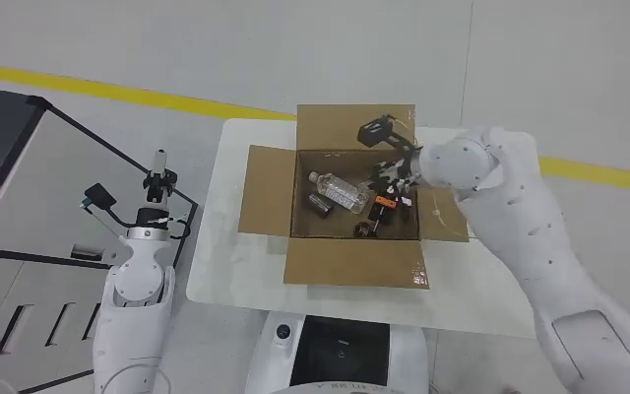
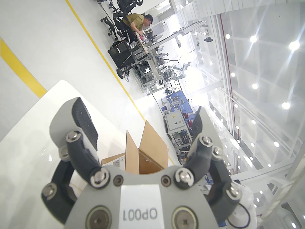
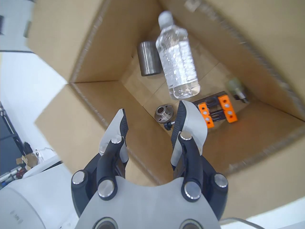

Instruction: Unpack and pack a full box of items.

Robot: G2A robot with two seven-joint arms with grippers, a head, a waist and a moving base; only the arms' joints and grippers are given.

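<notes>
An open cardboard box (image 1: 266, 189) stands on the white table (image 1: 221, 266). Inside lie a clear plastic bottle (image 3: 177, 63), a dark metal cylinder (image 3: 148, 58), a round steel flange (image 3: 162, 113), an orange and black part (image 3: 215, 110) and a small plug-like piece (image 3: 236, 89). My right gripper (image 3: 151, 121) hangs open above the box's inside, behind the flange and close to the bottle's base. In the top view the right gripper (image 1: 391, 185) is at the box's right half. My left gripper (image 2: 138, 120) is open and empty, held up left of the table (image 1: 160, 180).
A dark metal frame (image 1: 59, 148) stands left of the table. All the box's flaps are folded outward, the front flap (image 1: 356, 264) lying toward me. A yellow floor line (image 1: 118, 94) runs behind the table.
</notes>
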